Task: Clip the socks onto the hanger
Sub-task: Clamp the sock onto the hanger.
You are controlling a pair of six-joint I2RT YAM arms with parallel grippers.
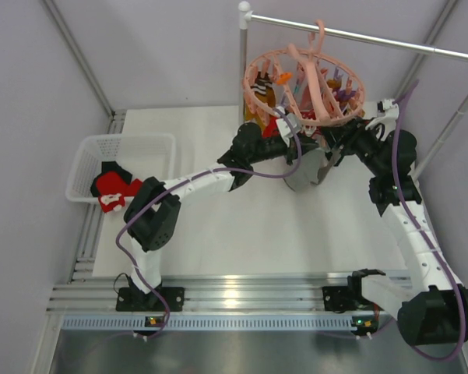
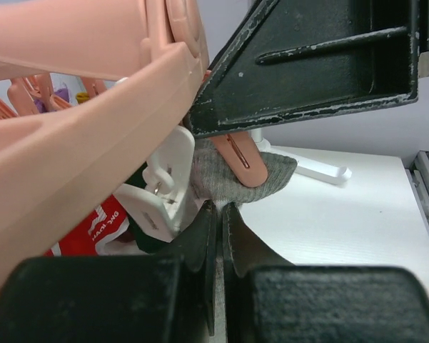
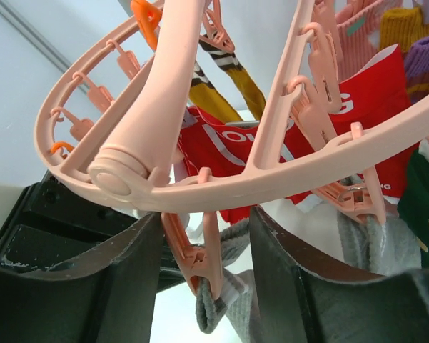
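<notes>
Top view: a round salmon-pink hanger (image 1: pixel 311 82) hung from a grey rail (image 1: pixel 374 40) above the far right of the white desk (image 1: pixel 241 234), with several socks clipped to it. The left claw (image 1: pixel 290 128) and right claw (image 1: pixel 336 149) met beneath its ring, and a grey sock (image 1: pixel 304 178) dangled between them. A red sock (image 1: pixel 113 187) lay in the white basket (image 1: pixel 124 139) at the left.

Left wrist view: the left claw's fingers were pressed together just under the grey sock. Whether any fabric lay between them could not be told. A pink clip (image 2: pixel 243 161) bit the sock.

Right wrist view: the right claw's fingers stood apart, one on either side of that clip.

The sock looked light and limp, probably best pinched at its cuff edge. The hanger seemed light and free to swing. The clip seemed stiff and springy, so best squeezed at its upper tabs.
</notes>
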